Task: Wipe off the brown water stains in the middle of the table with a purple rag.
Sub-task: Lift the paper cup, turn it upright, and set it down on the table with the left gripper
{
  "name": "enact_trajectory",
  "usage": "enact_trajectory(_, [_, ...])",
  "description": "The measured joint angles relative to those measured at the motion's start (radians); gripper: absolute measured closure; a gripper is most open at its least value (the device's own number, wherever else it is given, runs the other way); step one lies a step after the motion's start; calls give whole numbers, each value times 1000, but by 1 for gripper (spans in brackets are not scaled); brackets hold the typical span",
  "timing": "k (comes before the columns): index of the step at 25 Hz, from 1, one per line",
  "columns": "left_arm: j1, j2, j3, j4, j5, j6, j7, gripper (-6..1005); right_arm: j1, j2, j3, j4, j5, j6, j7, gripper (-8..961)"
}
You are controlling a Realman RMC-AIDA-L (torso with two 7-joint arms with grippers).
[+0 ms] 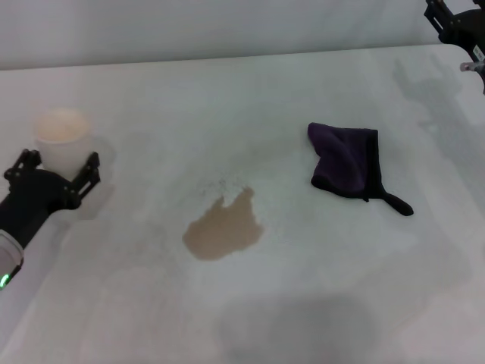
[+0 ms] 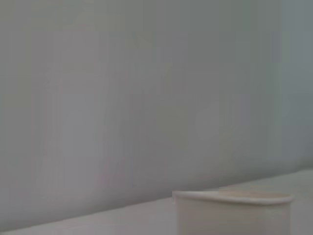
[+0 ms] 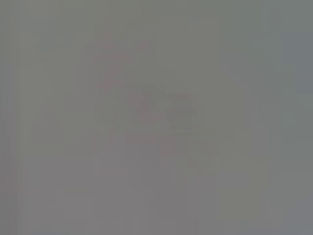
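Observation:
The brown water stains (image 1: 223, 227) form one tan blotch in the middle of the white table (image 1: 227, 106). The purple rag (image 1: 345, 161) lies crumpled to the right of the blotch, its black loop trailing toward the front right. Nothing touches the rag. My left gripper (image 1: 59, 168) is at the left edge, closed on an upright white paper cup (image 1: 62, 135). My right gripper (image 1: 455, 26) hangs at the far right corner, well away from the rag.
The cup's rim also shows in the left wrist view (image 2: 232, 198) against a grey wall. Grey shadow patches lie near the table's front (image 1: 295, 326). The right wrist view shows only a plain grey blur.

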Motion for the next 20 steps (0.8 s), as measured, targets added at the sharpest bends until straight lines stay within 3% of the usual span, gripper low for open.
enact_trajectory(20, [55, -1, -10, -15, 36, -67, -3, 217, 18, 0, 0, -3, 0, 0, 0, 187])
